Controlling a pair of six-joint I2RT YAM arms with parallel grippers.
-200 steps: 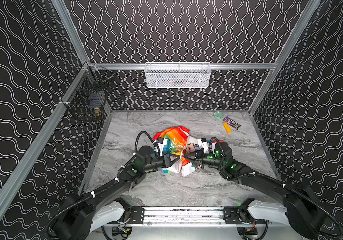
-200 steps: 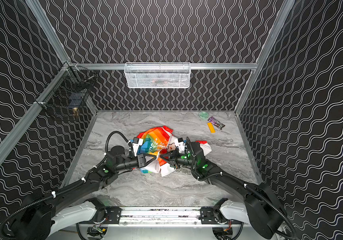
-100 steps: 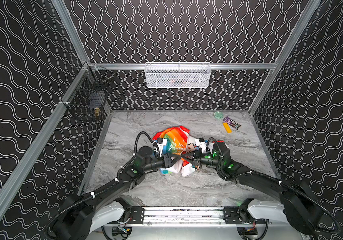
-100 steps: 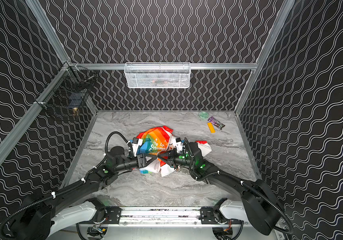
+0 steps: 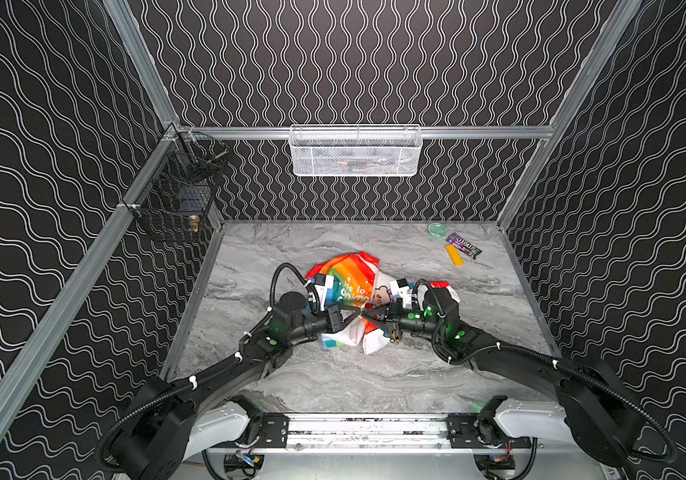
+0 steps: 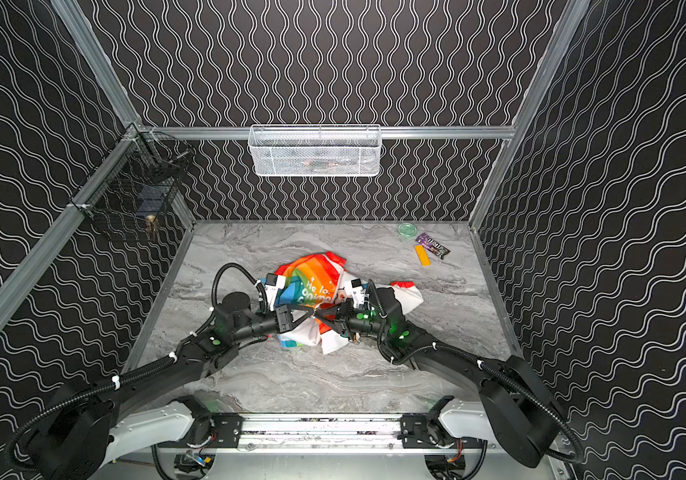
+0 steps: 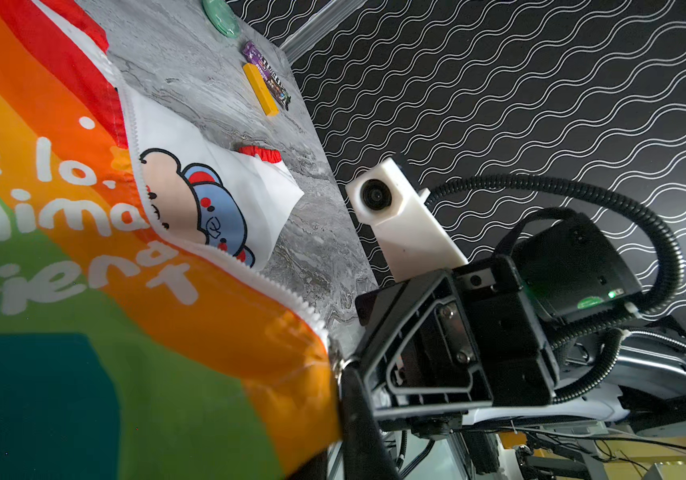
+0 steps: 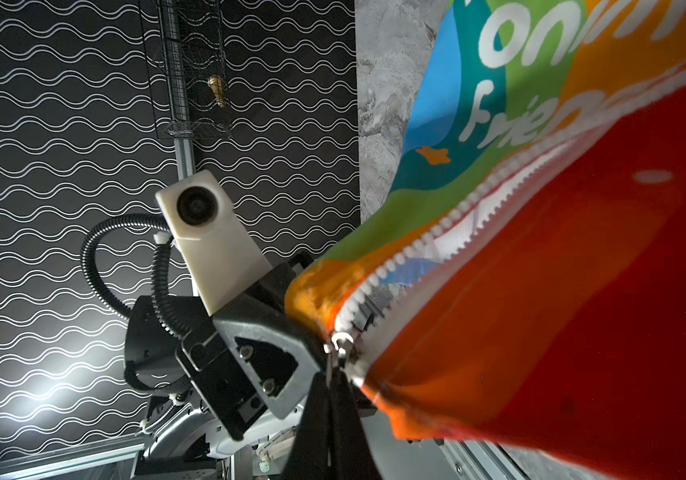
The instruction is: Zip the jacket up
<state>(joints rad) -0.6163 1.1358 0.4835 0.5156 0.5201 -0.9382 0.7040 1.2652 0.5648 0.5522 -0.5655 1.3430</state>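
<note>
Left pincer [image 5: 354, 316]: closed on jacket [image 5: 347, 276] hem, frame centre.
Right pincer [image 5: 370, 316]: closed on the zip's bottom end, by the slider [image 8: 336, 345].
Jacket: bunched on table [image 5: 333, 374], centre.
Progress: slider seems engaged at the bottom; teeth [image 8: 414, 245] gape beyond; nearly all zipping left.

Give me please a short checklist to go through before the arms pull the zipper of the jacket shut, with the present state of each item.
1. Left gripper shut on the jacket hem beside the slider: ok.
2. Right gripper shut on the slider: ok, its tips close right under it.
3. Both rows of teeth run into the slider: ok.
4. Zipper closed beyond the slider: not ok, the rows stand apart with white lining between them.
5. Zipper line straight: not ok, it curves over crumpled cloth.
6. Yellow block and wrapper away from both arms: ok.
</note>
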